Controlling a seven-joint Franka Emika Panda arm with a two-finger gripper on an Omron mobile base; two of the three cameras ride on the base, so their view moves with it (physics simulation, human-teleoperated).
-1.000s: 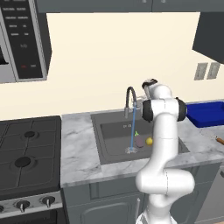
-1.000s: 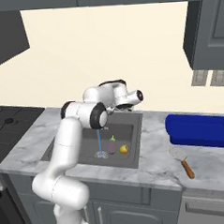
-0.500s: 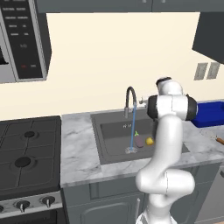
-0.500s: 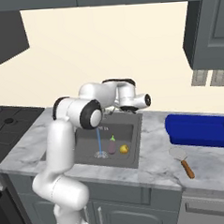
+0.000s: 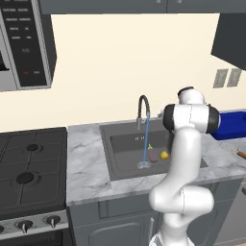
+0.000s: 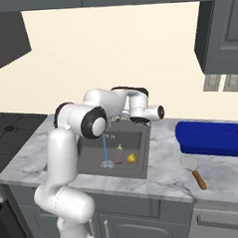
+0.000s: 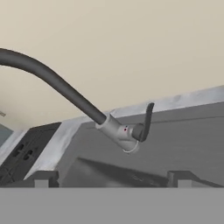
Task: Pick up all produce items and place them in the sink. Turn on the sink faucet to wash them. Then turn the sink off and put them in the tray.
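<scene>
From the left base view, water runs from the sink faucet (image 5: pixel 143 106) onto the sink (image 5: pixel 126 146), with the eggplant (image 5: pixel 152 154) and lemon (image 5: pixel 165 155) at five o'clock of the spout. Right base view: the tray (image 6: pixel 211 138) waits at three o'clock. Hand view: the gripper (image 7: pixel 112 177) stands wide and empty, the faucet handle (image 7: pixel 146 121) at three o'clock, so a careless sweep may miss it and leave water running.

Eggplant (image 5: pixel 153 154) left of lemon (image 5: pixel 165 154), in sink (image 5: pixel 120 158)

Arm rises from the base, bends sharply at the elbow and extends level. Gripper (image 7: pixel 111 178) points roughly horizontal, jaws spread wide, nothing between the fingertips (image 7: pixel 41 178). Wrist (image 6: pixel 140 111) is rolled, tilting the hand's view.
</scene>
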